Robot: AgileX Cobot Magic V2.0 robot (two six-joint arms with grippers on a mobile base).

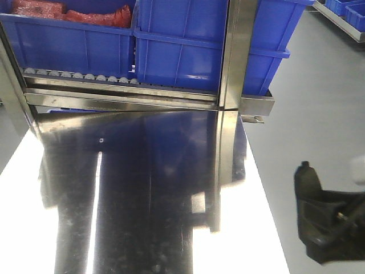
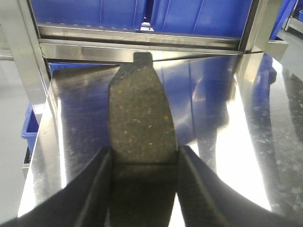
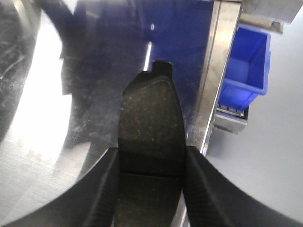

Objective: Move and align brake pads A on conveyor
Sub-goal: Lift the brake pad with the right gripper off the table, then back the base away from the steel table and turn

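Note:
In the left wrist view, my left gripper is shut on a brake pad. The pad is dark, speckled and flat, with its small end tab pointing away toward the rack, and it hangs over the shiny steel tabletop. In the right wrist view, my right gripper is shut on a second brake pad. It has a groove across the middle and is held above the tabletop's right edge. The front view shows the right gripper beyond the table's right side. The conveyor is out of view.
Blue bins stand on a roller rack behind the steel tabletop, one holding red bagged parts. A steel upright post rises at the table's back right. A small blue bin sits lower, over grey floor.

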